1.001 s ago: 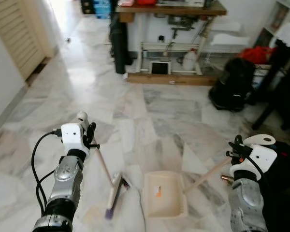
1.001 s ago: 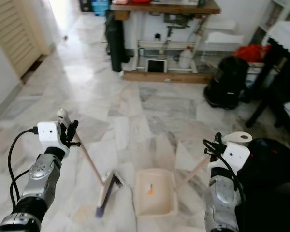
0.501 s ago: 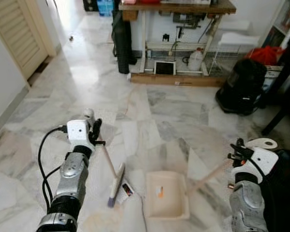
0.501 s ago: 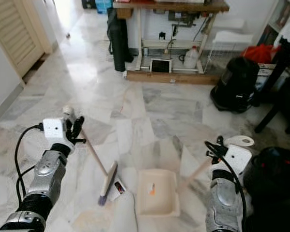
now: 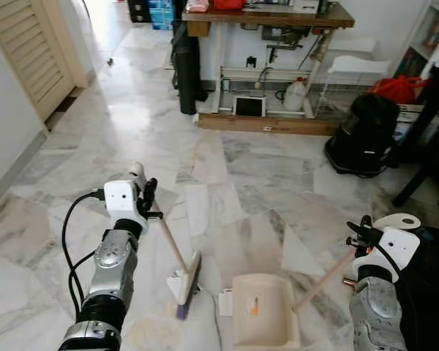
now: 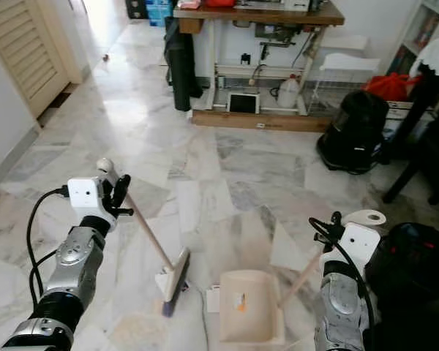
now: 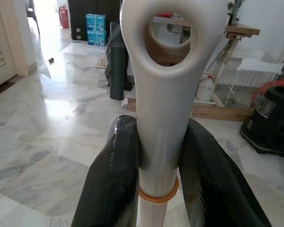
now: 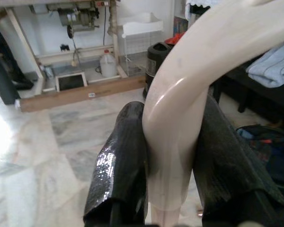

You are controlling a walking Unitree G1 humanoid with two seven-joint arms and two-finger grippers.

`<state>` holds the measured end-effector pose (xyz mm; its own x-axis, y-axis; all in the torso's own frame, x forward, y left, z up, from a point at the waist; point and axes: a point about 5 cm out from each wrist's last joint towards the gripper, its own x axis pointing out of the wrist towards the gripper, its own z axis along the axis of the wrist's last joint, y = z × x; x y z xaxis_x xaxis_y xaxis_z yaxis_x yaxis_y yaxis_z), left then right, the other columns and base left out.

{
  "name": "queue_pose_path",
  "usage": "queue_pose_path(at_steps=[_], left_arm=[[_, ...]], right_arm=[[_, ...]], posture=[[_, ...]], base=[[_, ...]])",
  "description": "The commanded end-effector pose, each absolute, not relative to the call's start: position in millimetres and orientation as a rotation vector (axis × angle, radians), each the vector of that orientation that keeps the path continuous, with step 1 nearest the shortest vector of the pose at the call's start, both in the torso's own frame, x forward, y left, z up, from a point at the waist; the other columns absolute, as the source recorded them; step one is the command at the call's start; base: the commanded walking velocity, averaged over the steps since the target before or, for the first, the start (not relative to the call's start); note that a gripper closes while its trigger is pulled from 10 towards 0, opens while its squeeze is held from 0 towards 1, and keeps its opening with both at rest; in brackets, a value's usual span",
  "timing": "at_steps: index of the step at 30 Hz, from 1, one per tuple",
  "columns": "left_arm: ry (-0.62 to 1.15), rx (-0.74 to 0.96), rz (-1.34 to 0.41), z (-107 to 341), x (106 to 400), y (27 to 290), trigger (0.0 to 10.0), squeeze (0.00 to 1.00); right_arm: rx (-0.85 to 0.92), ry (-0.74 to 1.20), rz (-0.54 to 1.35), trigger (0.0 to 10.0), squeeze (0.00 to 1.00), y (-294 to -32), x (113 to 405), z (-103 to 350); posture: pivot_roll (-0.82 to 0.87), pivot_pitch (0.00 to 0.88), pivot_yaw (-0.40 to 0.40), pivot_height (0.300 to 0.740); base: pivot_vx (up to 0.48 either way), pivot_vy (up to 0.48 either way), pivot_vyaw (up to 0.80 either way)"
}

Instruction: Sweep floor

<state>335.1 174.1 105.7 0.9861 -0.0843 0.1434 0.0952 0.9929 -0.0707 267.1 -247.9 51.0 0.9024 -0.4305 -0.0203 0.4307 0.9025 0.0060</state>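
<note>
My left gripper point(image 5: 148, 199) is shut on the broom handle point(image 5: 172, 246), whose white looped end point(image 7: 166, 71) sits between the black fingers point(image 7: 114, 175). The broom head point(image 5: 186, 280) rests on the marble floor, just left of a small card-like scrap point(image 5: 225, 301). A cream dustpan point(image 5: 261, 319) lies on the floor right of that scrap, with a small orange bit inside it. My right gripper point(image 5: 360, 235) is shut on the dustpan's long handle point(image 5: 323, 281); its cream grip point(image 8: 180, 118) is clamped between the fingers point(image 8: 120, 161).
A wooden table point(image 5: 267, 16) with clutter under it stands at the far wall. A black vacuum cleaner point(image 5: 362, 135) sits at the right, dark furniture legs point(image 5: 423, 131) beyond it. A louvred door point(image 5: 25, 51) is at the left. Open marble floor point(image 5: 227, 175) lies ahead.
The broom head has swept right, closer to the dustpan, and the small scrap now lies between them. The camera view has shifted slightly.
</note>
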Motion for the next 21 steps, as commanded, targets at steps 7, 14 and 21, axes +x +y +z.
queue_pose_path(at_steps=[7, 14, 21], left_arm=[[-0.154, -0.073, -0.119, 113.2, 340.4, 170.1, 10.0, 0.0], [-0.16, -0.076, -0.135, 116.1, 342.1, 168.0, 10.0, 0.0], [-0.166, -0.075, -0.153, 120.4, 345.2, 165.2, 10.0, 0.0]], right_arm=[[-0.084, -0.006, -0.525, 10.0, 0.0, -270.5, 259.5, 54.3], [-0.096, 0.02, -0.546, 10.0, 0.0, -272.0, 258.2, 47.6], [-0.091, 0.055, -0.54, 10.0, 0.0, -265.3, 260.0, 38.2]], posture=[[0.11, 0.098, 0.006, 0.74], [0.12, 0.108, 0.011, 0.74], [0.12, 0.118, 0.019, 0.74]], base=[[0.0, 0.0, 0.0], [0.0, 0.0, 0.0], [0.0, 0.0, 0.0]])
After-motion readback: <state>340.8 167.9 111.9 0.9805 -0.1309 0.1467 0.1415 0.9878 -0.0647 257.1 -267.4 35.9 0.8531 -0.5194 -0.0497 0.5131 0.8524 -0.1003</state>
